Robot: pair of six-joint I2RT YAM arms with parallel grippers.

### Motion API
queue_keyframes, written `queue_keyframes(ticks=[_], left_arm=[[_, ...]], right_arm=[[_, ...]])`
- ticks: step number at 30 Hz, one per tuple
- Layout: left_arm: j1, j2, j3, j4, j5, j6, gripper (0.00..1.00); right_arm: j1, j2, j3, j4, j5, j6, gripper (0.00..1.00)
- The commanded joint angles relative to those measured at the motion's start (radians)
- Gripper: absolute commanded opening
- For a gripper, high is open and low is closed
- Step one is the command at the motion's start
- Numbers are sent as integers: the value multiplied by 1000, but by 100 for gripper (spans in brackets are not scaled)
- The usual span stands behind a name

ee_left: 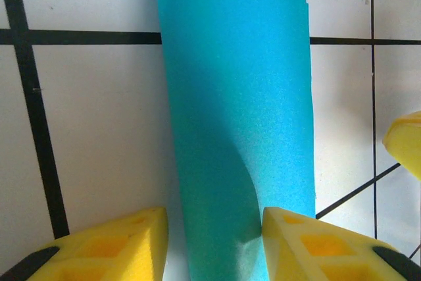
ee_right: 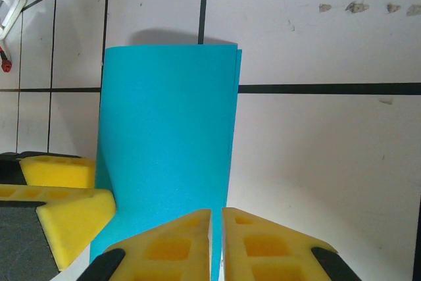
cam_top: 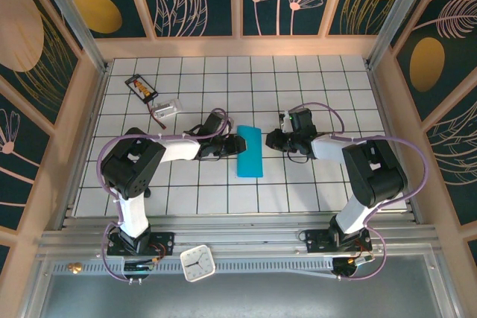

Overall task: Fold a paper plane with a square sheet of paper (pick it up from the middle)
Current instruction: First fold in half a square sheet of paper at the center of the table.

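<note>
Sheet (cam_top: pixel 250 152): folded teal strip, frame centre on the worktop (cam_top: pixel 223 188) in your top view.
Left jaws: apart, astride its left edge, in your left wrist view.
Right jaws: nearly together at its edge, in your right wrist view.

No legible text is showing. The clock (cam_top: pixel 197 263) on the rail (cam_top: pixel 298 237) is presenting a dial whose numerals, if any, are appearing too small to read. The black card (cam_top: pixel 141 87) is carrying orange marks, possibly lettering, that are not resolving.
</note>
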Motion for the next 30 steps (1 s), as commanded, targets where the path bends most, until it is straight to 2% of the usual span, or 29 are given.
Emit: queue_keyframes(ticks=[1, 17, 30], left_arm=[[-11, 97, -5, -63, -29, 44, 43], [-10, 107, -5, -56, -43, 27, 44], [-10, 121, -4, -61, -51, 29, 44]], right_arm=[[6, 18, 31, -18, -11, 0, 13], [8, 10, 26, -15, -19, 1, 13], [26, 28, 22, 11, -44, 19, 6]])
